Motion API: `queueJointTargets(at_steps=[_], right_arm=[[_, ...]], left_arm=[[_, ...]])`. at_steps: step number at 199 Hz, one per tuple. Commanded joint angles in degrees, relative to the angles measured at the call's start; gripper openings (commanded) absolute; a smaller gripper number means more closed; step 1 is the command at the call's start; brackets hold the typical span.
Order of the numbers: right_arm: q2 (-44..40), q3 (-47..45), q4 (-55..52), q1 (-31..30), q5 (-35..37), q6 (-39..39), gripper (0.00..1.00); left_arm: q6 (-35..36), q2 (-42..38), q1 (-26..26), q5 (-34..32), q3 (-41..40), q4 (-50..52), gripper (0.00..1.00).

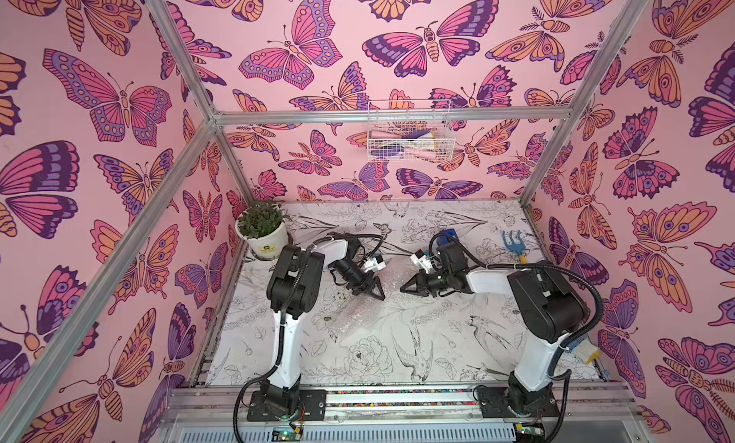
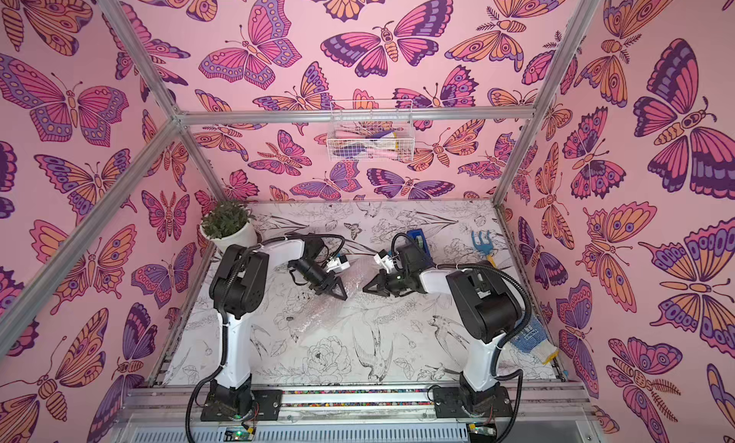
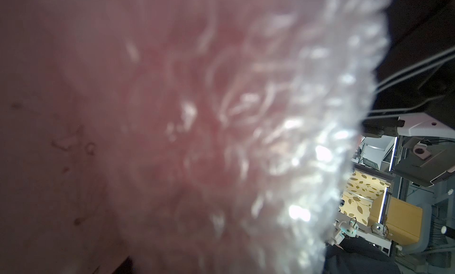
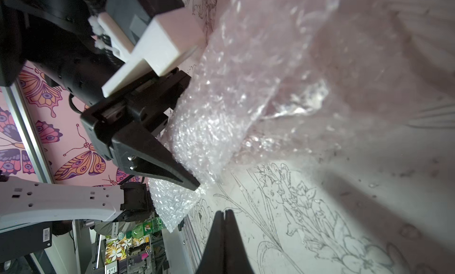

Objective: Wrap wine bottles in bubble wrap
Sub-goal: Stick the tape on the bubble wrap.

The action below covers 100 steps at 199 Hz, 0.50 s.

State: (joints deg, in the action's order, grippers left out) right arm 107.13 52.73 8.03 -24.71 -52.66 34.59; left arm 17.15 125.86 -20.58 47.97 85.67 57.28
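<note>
Top views: the bubble wrap [image 1: 352, 317] [image 2: 318, 315] lies crumpled on the flower-printed surface [image 1: 449, 353], about mid-surface. It runs diagonally from between the two hands toward the near left side. The left hand [image 1: 380, 294] [image 2: 343, 296] sits low over the wrap's middle, fingers held apart by something thick in it. The right hand [image 1: 403, 289] [image 2: 365, 289] points at it from just beside, not touching it. The wine bottle cannot be made out through the plastic. A potted plant [image 1: 262, 230] stands in the back left corner. A blue tape dispenser [image 1: 447, 238] sits behind the right arm, and a blue hand rake [image 1: 515, 244] lies near the right edge. A wire basket [image 1: 409, 136] hangs on the back wall.

Left wrist view: the bubble wrap [image 3: 307, 137] fills most of the frame, out of focus, right against the lens. A pink-red tint shows through it; I cannot tell whether that is the bottle.

Right wrist view: the left hand [image 4: 193, 184] grips something thick in the bubble wrap [image 4: 209, 127], and the sheet climbs from the surface up to its black fingers. The right hand [image 4: 224, 217] is pressed together with nothing between its fingers. It is over bare printed surface, apart from the wrap.
</note>
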Motion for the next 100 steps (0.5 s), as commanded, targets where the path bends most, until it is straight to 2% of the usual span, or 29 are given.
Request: queueJointTargets(at_steps=[1, 79, 100], right_arm=[[1.7, 4.6, -2.1, -1.3, -1.5, -1.8, 0.0], [8.2, 10.4, -0.6, -2.4, -1.0, 2.4, 0.0], [7.8, 9.4, 3.2, -2.3, -1.6, 4.3, 0.0]], left_arm=[[-1.5, 7.4, -0.5, -16.2, -4.2, 4.3, 0.16], [-1.4, 7.5, -0.5, -16.1, -4.2, 4.4, 0.16], [-1.4, 7.4, -0.5, -16.2, -4.2, 4.4, 0.16]])
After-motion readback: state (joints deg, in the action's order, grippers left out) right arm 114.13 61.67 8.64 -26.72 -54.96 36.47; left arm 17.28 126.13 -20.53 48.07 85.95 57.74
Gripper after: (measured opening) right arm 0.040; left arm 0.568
